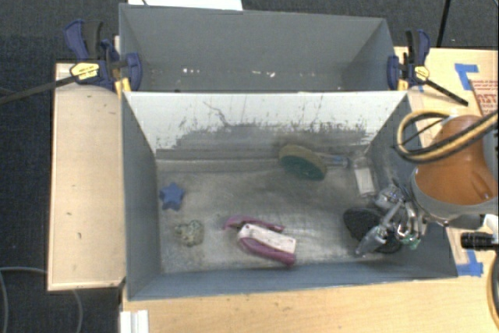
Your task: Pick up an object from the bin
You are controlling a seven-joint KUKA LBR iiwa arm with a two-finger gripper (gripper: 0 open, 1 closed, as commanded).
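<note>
Camera view | tool (383, 235) low at bin (257, 58) right end, just beside black lump (356, 223) | grip state: cannot tell | purple packet (265, 242) mid-floor

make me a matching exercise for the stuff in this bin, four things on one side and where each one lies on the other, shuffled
Things:
1. blue star-shaped piece
2. teal round brush
3. purple and white packet
4. black lump

Places:
a. front middle of the bin floor
b. right side, next to the gripper
c. left side of the floor
d. by the back wall

Pairs: 1-c, 2-d, 3-a, 4-b
</note>
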